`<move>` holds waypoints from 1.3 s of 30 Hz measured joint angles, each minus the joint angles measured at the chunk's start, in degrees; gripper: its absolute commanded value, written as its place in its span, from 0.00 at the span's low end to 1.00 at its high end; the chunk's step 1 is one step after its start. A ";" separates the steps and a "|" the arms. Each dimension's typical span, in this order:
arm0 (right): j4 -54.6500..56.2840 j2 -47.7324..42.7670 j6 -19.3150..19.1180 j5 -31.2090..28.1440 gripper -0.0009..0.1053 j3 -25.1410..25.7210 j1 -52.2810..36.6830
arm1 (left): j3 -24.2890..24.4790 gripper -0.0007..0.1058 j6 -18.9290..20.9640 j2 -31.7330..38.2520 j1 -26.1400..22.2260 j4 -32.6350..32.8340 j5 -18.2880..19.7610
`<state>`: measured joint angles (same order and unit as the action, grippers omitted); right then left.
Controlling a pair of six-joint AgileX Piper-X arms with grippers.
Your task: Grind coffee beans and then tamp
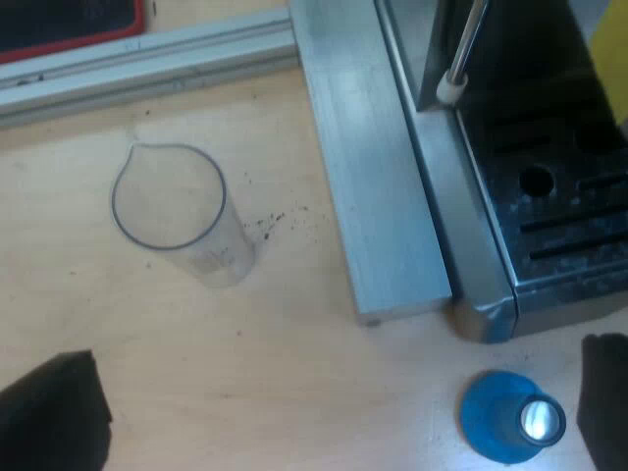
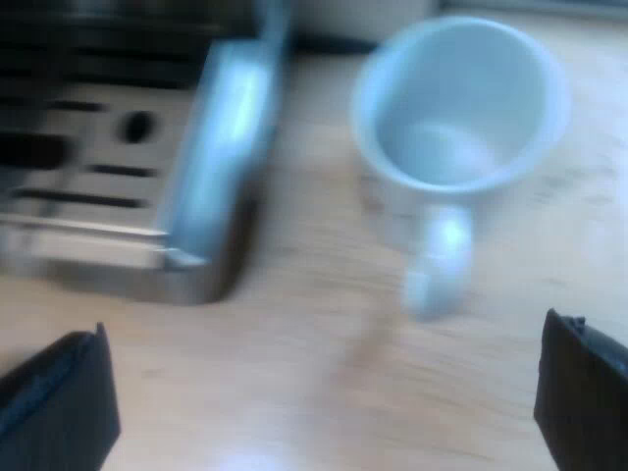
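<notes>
My left gripper [image 1: 334, 412] is open above the wooden table, its two black fingers [image 1: 54, 412] spread wide with nothing between them. A blue tamper [image 1: 510, 417] with a shiny metal top stands on the table close to one finger, just off the corner of the espresso machine's drip tray [image 1: 559, 216]. A clear measuring glass [image 1: 177, 211] stands upright and empty farther off, with a few coffee grounds beside it. My right gripper [image 2: 324, 402] is open too, over bare table. A white mug [image 2: 456, 118] stands upright and empty beyond it, its handle turned toward the gripper, beside the drip tray [image 2: 108, 157].
A metal bar [image 1: 378, 186] lies on the table along the machine's side. Another metal rail [image 1: 147, 64] runs beyond the glass, with a red-edged dark object [image 1: 69, 25] behind it. The machine's steam wand [image 1: 461, 59] hangs over the tray.
</notes>
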<state>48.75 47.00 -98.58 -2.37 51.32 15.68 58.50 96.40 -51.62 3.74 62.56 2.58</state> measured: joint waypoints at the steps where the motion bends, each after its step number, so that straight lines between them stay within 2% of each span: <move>1: 0.79 0.00 -0.73 0.24 0.83 0.00 -2.03 | 0.00 1.00 0.00 0.00 0.00 0.04 -0.05; 3: 1.81 -0.10 -1.67 0.27 0.83 0.00 -4.45 | 0.00 1.00 -0.28 0.17 0.00 0.13 -0.07; 4: 4.17 -1.02 -4.13 0.49 0.83 0.00 -9.53 | 0.00 1.00 -0.31 0.61 0.00 0.13 -0.07; 7: 6.29 -3.64 -8.73 0.88 0.83 0.00 -14.74 | 0.00 1.00 -0.43 2.86 0.00 0.29 -0.07; 10: 6.87 -7.68 -10.34 0.76 0.83 0.00 -16.73 | 0.00 1.00 -0.43 6.30 0.00 0.29 -0.07; 15: 7.72 -14.61 -10.78 0.91 0.83 0.00 -16.73 | -1.16 1.00 -0.43 11.05 0.00 0.27 -0.07; 19: 9.02 -22.48 -10.78 0.91 0.83 0.00 -16.73 | -5.17 1.00 -0.43 20.55 0.00 0.30 -0.75; 25: 10.61 -32.49 -10.33 1.02 0.83 0.00 -16.73 | -8.20 1.00 -0.57 34.26 0.00 0.72 -2.58; 29: 11.45 -35.82 -10.33 1.16 0.83 0.00 -16.73 | -9.06 1.00 -0.57 38.29 0.00 1.55 -3.47; 30: 11.57 -36.78 -10.21 1.16 0.83 0.00 -16.73 | -9.11 1.00 -0.66 42.01 0.00 2.41 -3.50; 33: 13.48 -41.07 -7.66 1.25 0.83 -0.38 -16.73 | -9.11 1.00 -0.86 43.93 0.00 3.23 -3.50; 36: 13.98 -45.03 -7.07 1.25 0.83 -1.57 -16.73 | -8.95 1.00 -0.84 51.62 0.00 7.63 -3.50; 39: 14.09 -47.33 -7.11 1.25 0.83 -3.31 -16.73 | -8.91 1.00 -0.84 52.58 0.00 10.38 -3.50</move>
<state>62.84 -0.33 -105.69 -1.13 48.00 -1.05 49.59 95.56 0.96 3.74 72.94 -0.92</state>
